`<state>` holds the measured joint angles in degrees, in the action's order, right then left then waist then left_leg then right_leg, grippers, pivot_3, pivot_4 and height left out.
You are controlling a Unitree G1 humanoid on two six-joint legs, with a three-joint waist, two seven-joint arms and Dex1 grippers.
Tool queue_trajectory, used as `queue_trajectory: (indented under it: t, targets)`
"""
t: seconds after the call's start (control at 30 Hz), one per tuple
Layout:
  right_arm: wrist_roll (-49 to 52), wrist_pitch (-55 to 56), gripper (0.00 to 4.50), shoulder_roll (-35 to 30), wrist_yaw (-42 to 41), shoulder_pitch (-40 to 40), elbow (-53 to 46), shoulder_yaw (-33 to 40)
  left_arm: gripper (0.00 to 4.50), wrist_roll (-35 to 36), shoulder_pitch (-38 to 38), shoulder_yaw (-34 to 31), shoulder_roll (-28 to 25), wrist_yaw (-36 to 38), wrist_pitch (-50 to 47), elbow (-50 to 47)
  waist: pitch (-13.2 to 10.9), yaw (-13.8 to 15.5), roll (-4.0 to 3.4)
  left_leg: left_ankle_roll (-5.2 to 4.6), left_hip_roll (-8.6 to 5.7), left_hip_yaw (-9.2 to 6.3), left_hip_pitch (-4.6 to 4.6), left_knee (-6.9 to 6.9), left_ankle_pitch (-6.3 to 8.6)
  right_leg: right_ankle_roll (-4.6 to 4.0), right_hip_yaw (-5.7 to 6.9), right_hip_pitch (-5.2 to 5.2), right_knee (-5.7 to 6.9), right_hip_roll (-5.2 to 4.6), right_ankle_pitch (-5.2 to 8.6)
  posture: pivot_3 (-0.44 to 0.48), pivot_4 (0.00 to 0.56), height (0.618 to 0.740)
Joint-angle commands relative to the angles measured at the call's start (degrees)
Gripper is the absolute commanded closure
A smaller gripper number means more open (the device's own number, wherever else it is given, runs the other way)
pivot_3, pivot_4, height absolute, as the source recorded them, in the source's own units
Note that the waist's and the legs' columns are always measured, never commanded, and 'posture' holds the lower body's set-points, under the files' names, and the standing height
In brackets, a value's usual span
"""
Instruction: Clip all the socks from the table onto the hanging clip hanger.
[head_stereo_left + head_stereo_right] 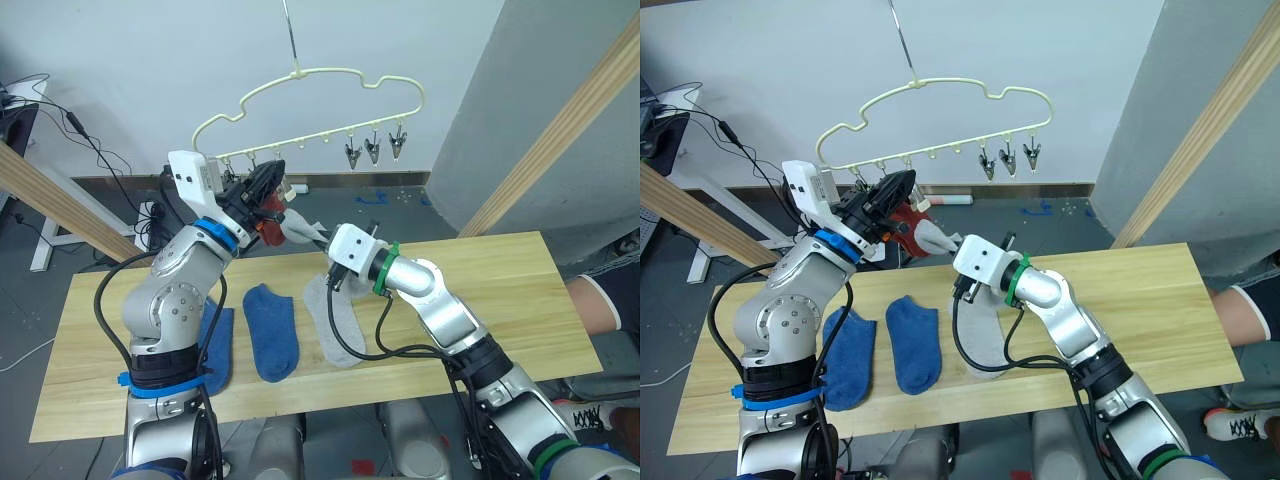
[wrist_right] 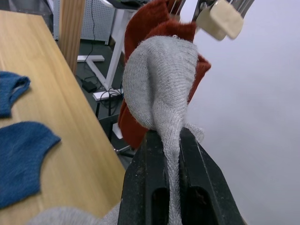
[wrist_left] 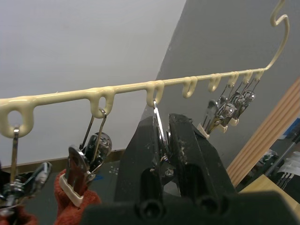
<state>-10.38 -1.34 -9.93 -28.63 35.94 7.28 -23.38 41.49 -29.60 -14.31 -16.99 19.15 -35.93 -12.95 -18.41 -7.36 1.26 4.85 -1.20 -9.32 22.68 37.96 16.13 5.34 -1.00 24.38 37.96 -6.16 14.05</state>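
Centre of the head view. The right gripper (image 2: 174,140), clamped on a grey sock (image 2: 161,79), lifts its toe end up-left toward the left gripper (image 3: 165,140), which pinches the third clip (image 3: 158,123) of the clip hanger (image 1: 330,72). Rust socks (image 2: 140,42) hang just behind. Two blue socks (image 1: 272,330) lie on the table (image 1: 500,290).

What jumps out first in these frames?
The right gripper pinches a grey sock and lifts it toward the clip hanger, where the left gripper squeezes a clip beside the rust red socks already hung. Two blue socks and another grey sock lie on the table.
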Motion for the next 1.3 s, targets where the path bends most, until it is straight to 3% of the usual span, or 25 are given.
queue_trajectory:
  t: [0.03, 0.9, 1.3]
  targets:
    - [0.45, 2.43, 4.5, 0.86, 0.53, 0.98, -0.51, 1.31, 4.46, 1.22, -0.06, -1.09, -0.81, -0.05, -0.06, -2.29, 0.0, 0.05, 0.0, 0.0, 0.0, 0.0, 0.01, 0.0, 0.0, 0.0, 0.0, 0.0, -0.01, 0.0, 0.0, -0.137, 0.321, 0.74]
    - [0.38, 3.07, 4.5, 1.75, 0.64, -0.99, -3.7, 2.1, 4.46, 0.56, 0.85, -1.08, -0.87, -1.15, 0.45, -1.83, 0.0, 0.82, 0.0, 0.01, 0.0, 0.01, 0.02, 0.0, 0.0, 0.0, -0.01, 0.02, -0.02, 0.0, 0.0, -0.138, 0.325, 0.74]
    - [-1.35, 5.45, 4.5, 4.29, 4.08, 2.31, 3.21, 2.2, 4.46, 2.82, 1.47, -1.17, -0.84, -2.75, -1.87, -3.39, 0.0, 0.82, 0.0, 0.01, 0.0, 0.0, 0.02, 0.0, 0.0, 0.0, 0.0, 0.03, 0.01, 0.0, 0.0, -0.128, 0.324, 0.74]
